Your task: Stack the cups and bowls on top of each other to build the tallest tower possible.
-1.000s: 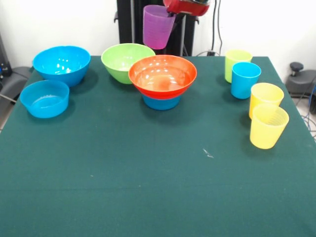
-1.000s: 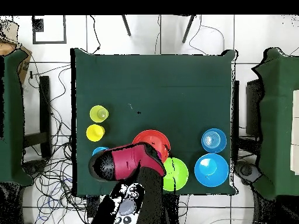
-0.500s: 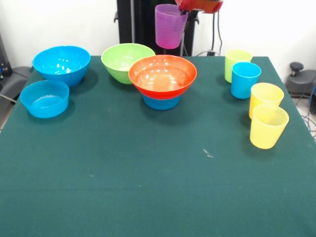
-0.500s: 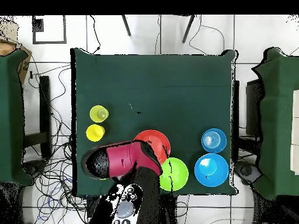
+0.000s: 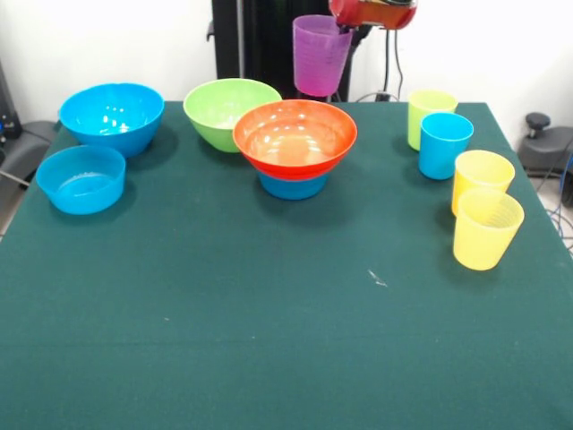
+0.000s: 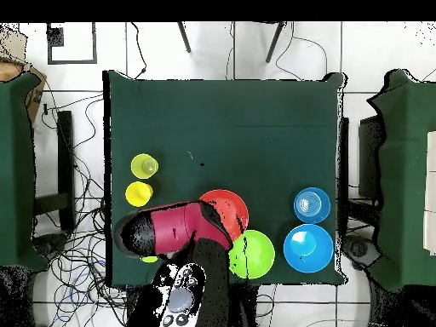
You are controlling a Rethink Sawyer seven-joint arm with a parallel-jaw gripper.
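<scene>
Rightward and slightly up goes the purple cup (image 5: 320, 55), hanging by its rim from the jaws, above the counter's (image 5: 269, 305) far edge. Centre it over the orange bowl (image 5: 295, 136) before lowering.

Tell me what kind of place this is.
Probably a robotics lab: a green-covered table on a tiled floor, loose cables around it, and a red robot arm holding a purple cup.
</scene>
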